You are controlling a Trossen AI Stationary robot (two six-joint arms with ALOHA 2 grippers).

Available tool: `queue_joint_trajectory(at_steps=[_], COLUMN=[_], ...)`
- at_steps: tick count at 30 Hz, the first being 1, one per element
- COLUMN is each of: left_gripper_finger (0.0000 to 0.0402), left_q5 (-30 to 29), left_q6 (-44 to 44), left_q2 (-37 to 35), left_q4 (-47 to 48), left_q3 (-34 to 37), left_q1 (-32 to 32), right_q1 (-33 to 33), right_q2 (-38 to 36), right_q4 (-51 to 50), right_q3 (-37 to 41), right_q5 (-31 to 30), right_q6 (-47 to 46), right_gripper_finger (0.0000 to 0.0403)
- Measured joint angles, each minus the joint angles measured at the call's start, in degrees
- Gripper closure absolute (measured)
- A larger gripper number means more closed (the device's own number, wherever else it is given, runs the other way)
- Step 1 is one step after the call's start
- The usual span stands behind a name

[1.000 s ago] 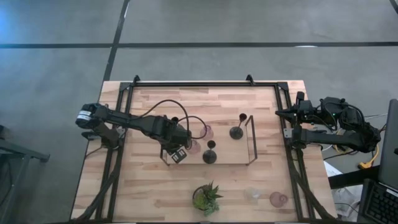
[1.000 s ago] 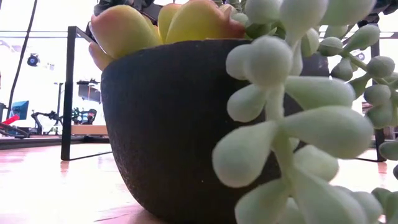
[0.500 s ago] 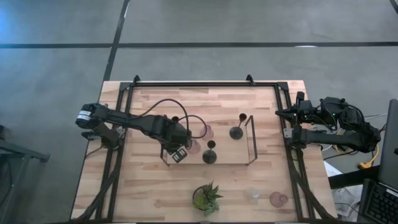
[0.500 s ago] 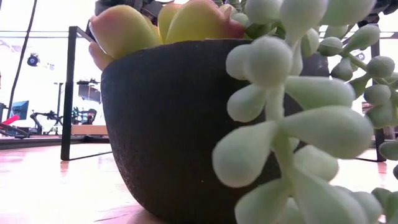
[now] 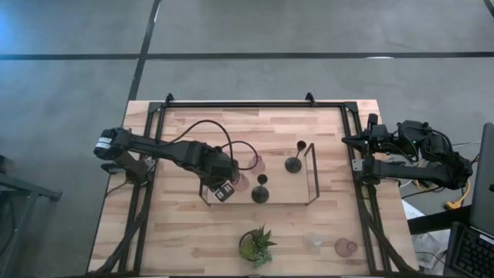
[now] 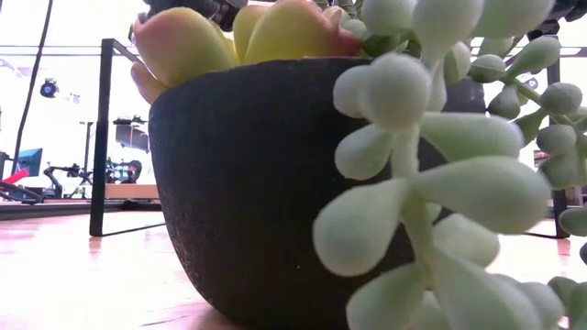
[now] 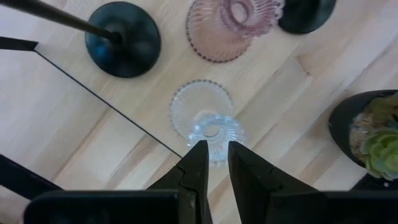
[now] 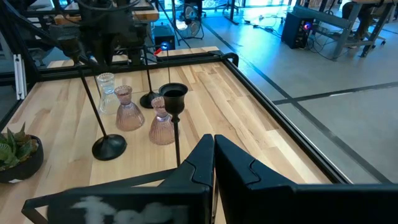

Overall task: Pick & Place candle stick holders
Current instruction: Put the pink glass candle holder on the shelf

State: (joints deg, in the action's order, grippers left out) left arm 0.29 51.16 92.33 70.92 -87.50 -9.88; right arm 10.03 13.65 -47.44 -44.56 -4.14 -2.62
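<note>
Clear glass holder [image 7: 208, 127] sat free below your empty left gripper [image 7: 213, 149], at the tray's [image 5: 312, 174] nine o'clock end beside a pink holder [image 7: 231, 25]; your left gripper was rising away. Right gripper [image 8: 213, 144] waited shut at three o'clock.

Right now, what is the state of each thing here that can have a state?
Clear holder: upright in the tray.
Left tool: over the tray, above that holder's top.
Black holder: upright in the tray, untouched.
Right tool: shut, empty, at the table's right edge.
</note>
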Motion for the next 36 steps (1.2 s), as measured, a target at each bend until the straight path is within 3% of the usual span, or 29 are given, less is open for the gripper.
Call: queue_joint_trajectory(at_steps=[16, 28, 36], left_gripper_finger=[0.0337, 0.0337, 0.0337], left_q5=[-0.8, -2.3, -3.3], left_q6=[2.2, 1.6, -0.5], left_q2=[0.0, 3.1, 6.4], left_q4=[0.6, -8.0, -9.8], left_q3=[-6.0, -6.0, -6.0], left_q1=[-4.3, -12.2, -13.9], right_q1=[0.0, 0.0, 0.0], right_q2=[0.0, 0.0, 0.0], right_q4=[0.0, 0.0, 0.0], right_q3=[0.0, 0.0, 0.0], right_q5=[0.0, 0.0, 0.0], right_q6=[0.0, 0.0, 0.0], right_gripper_finger=[0.0394, 0.0394, 0.0394])
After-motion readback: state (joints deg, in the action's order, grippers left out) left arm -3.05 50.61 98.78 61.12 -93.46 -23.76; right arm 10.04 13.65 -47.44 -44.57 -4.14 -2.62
